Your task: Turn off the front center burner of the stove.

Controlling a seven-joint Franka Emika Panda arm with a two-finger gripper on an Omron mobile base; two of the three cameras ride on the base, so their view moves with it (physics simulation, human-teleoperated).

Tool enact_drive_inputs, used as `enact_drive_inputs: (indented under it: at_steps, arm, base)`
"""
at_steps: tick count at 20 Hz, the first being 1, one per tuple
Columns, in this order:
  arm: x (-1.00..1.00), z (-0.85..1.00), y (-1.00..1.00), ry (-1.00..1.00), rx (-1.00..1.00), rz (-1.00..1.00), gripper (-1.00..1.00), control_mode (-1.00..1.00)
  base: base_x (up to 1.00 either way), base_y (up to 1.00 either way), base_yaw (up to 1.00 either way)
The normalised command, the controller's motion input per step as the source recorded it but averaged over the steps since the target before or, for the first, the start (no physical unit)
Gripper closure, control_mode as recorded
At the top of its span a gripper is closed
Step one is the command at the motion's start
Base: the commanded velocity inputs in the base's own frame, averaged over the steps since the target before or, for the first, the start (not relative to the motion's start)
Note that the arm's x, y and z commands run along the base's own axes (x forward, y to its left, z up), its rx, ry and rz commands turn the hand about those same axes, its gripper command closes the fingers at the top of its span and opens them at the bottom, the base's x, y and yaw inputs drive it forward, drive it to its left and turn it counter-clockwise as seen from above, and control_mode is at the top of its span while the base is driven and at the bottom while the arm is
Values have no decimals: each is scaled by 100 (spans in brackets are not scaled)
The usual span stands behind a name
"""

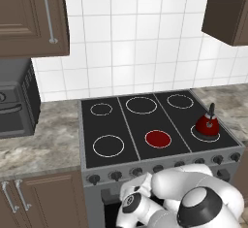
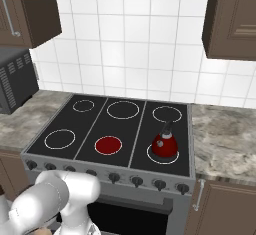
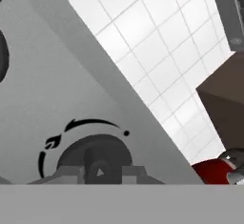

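Stove (image 1: 121, 125) of black glass sits between two stretches of marble table (image 1: 43, 135), with six ringed burners and a grey steel front carrying a row of small dark knobs. Front center burner (image 1: 158, 138) glows as a solid red disc, so it appears to be on. A red kettle (image 1: 208, 125) stands on the front right ring, just beside it.

From the hand camera, one dark knob (image 3: 97, 163) fills the lower middle, very close, with a curved dial marking above it. The claw (image 3: 99, 179) sits right at this knob, its tips barely visible on either side; whether it grips the knob cannot be told. Presumably the claw is lined up here to twist the knob. The glowing burner lies above and behind the claw, on the cooktop.
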Motion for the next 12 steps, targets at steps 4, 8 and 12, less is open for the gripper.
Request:
enact_drive_inputs:
  at_steps: [4, 8, 12]
  arm:
    - [0, 16, -42, -9, 54, -2, 100, -100]
    - [4, 36, -42, -2, 55, -2, 100, -100]
    - [1, 46, -34, -1, 55, -2, 100, -100]
  base:
    - [0, 0, 0]
    - [0, 0, 0]
    - [0, 0, 0]
